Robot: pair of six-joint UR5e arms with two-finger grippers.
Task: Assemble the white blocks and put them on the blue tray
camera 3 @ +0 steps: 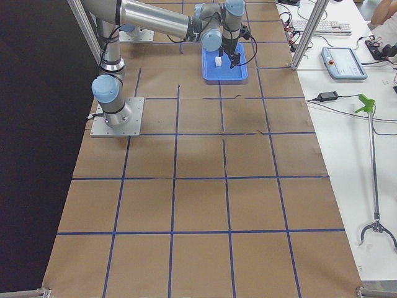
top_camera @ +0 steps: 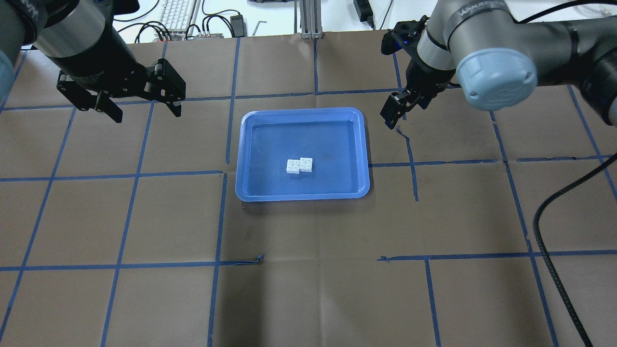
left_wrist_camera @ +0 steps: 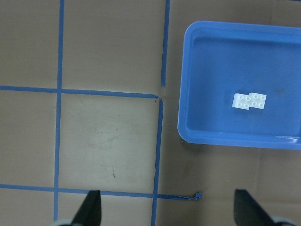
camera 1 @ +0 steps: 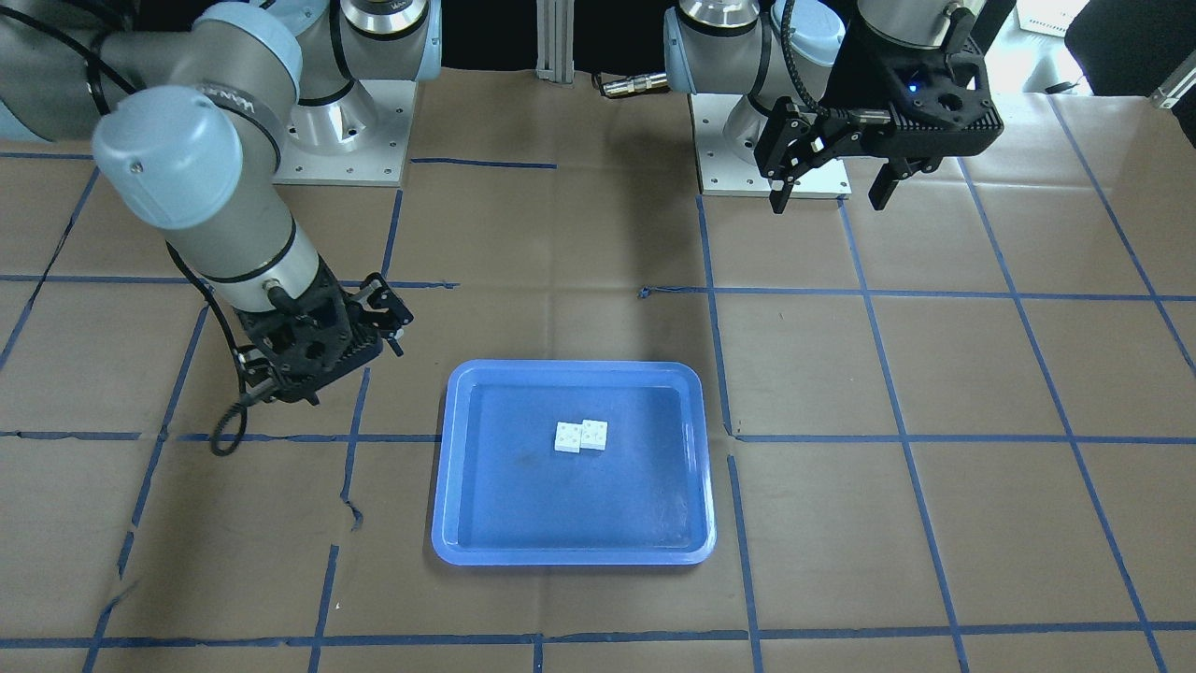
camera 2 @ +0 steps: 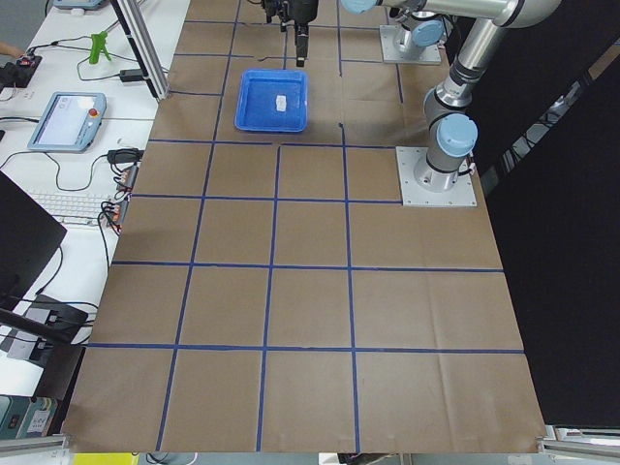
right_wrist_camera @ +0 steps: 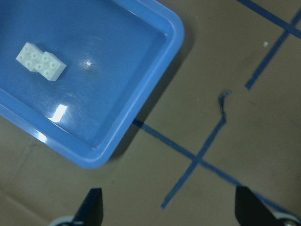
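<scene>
**Set in place, nothing held**

Front-facing, we see the white blocks [camera 1: 580, 436] joined, offset, resting near the centre of the blue tray [camera 1: 572, 368]. Overhead, the left tool [top_camera: 144, 112] hangs between the tray's nine and ten o'clock, the right tool [top_camera: 393, 113] at two o'clock. Wrist views show both tools spread wide, holding nothing.

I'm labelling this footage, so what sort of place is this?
Probably a robotics lab or test bench. A left arm and right arm are bolted to a paper-covered table gridded with blue tape; a keyboard and control tablet sit alongside.
</scene>
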